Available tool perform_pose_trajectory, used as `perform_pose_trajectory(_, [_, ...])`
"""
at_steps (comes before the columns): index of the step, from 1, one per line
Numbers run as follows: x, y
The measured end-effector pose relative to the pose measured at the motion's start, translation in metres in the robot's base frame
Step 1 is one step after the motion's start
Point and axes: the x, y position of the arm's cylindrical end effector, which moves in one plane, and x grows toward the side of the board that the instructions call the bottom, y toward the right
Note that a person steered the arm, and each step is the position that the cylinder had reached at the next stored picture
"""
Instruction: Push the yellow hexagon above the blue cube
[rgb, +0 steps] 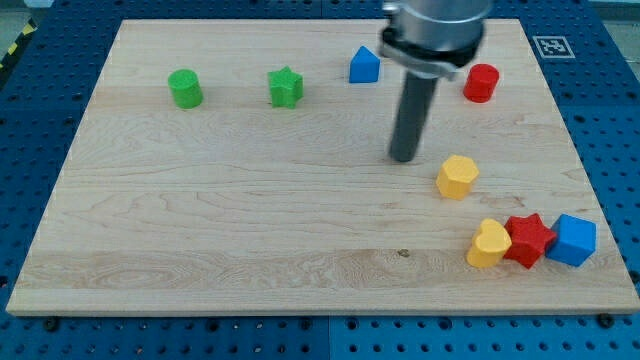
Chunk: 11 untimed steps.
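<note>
Pale wooden desk (250, 220) being occupied by eight blocks: green cylinder (185, 89), green star (286, 87), blue pentagon-like block (364, 65), red cylinder (481, 82), yellow hexagon (458, 177); yellow heart (489, 244), red star (528, 240), blue cube (573, 240) being seen touching in row.

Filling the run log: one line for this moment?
my tip: upper left of yellow hexagon, apart | blue cube: lower right, touching red star

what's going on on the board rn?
My tip rests on the wooden board, just up-left of the yellow hexagon, not touching it. The blue cube sits at the view's lower right beside a red star and a yellow heart. The hexagon is not yet above the cube.
</note>
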Motion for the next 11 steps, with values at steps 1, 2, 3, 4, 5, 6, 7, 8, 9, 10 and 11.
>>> perform_pose_trajectory(1, [0.031, 0.026])
perform_pose_trajectory(2, [0.049, 0.101])
perform_pose_trajectory(3, [0.050, 0.106])
perform_pose_trajectory(4, [0.036, 0.076])
perform_pose_trajectory(5, [0.009, 0.080])
perform_pose_trajectory(6, [0.009, 0.120])
perform_pose_trajectory(7, [0.021, 0.141])
perform_pose_trajectory(8, [0.033, 0.145])
perform_pose_trajectory(9, [0.006, 0.144])
perform_pose_trajectory(10, [0.001, 0.171])
perform_pose_trajectory(11, [0.014, 0.195])
